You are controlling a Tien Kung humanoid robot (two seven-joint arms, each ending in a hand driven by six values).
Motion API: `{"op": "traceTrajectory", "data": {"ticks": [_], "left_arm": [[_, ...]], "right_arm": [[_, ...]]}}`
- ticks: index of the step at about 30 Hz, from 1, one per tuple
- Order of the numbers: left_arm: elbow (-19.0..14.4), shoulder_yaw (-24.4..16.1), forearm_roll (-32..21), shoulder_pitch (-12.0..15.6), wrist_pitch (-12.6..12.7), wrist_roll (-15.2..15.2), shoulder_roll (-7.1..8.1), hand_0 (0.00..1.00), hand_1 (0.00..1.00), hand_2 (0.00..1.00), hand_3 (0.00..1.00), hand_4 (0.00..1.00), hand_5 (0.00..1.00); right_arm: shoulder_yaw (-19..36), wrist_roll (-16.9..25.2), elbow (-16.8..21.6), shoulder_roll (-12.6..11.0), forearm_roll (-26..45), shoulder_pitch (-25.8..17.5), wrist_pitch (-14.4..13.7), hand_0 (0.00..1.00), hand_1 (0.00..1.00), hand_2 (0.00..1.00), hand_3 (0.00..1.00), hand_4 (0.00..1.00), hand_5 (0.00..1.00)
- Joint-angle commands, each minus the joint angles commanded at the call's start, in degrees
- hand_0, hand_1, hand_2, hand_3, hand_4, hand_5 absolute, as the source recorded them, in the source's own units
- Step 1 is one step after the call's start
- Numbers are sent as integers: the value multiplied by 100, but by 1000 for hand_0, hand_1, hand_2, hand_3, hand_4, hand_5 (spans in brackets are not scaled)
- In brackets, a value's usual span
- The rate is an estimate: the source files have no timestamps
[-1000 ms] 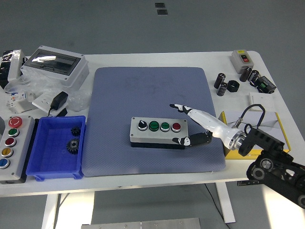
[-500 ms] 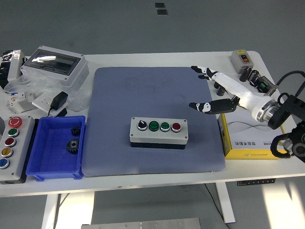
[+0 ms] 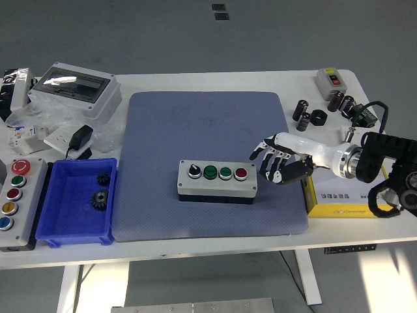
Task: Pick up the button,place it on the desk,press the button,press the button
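A grey button box [image 3: 217,180] with a black selector knob, two green buttons and a red button [image 3: 240,173] lies flat on the blue-grey mat [image 3: 208,130], near its front middle. My right hand [image 3: 271,162] hovers just right of the box, palm down, with its white fingers [image 3: 264,149] curled downward and holding nothing. It does not touch the box. The left arm is out of sight.
A blue bin [image 3: 77,202] with black gears and a second button panel [image 3: 15,201] sit at the left. A clear-lidded enclosure [image 3: 76,89] stands at the back left. A yellow box [image 3: 339,195], black cylinders [image 3: 306,116] and a small switch box [image 3: 331,81] lie at the right.
My right hand lifted away from the box's right end, swung up and right with fingers spread, then came back down beside the box with fingers curled. The box has not moved.
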Motion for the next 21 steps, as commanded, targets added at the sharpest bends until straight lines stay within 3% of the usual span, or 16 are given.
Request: {"op": "traceTrajectory", "data": {"ticks": [7, 14, 21], "left_arm": [[0, 8, 14, -7, -5, 6, -3, 626, 595, 527, 595, 604, 440], [0, 14, 16, -12, -5, 8, -2, 625, 595, 528, 595, 604, 440], [0, 25, 11, -12, -6, 4, 0, 625, 595, 528, 595, 604, 446]], "right_arm": [[-496, 73, -46, 347, 6, 305, -176, 87, 121, 265, 708, 588, 2], [-794, 143, -473, 699, -92, 467, -387, 79, 111, 252, 705, 568, 2], [-924, 174, -930, 885, -293, 459, -550, 68, 108, 244, 705, 539, 2]]}}
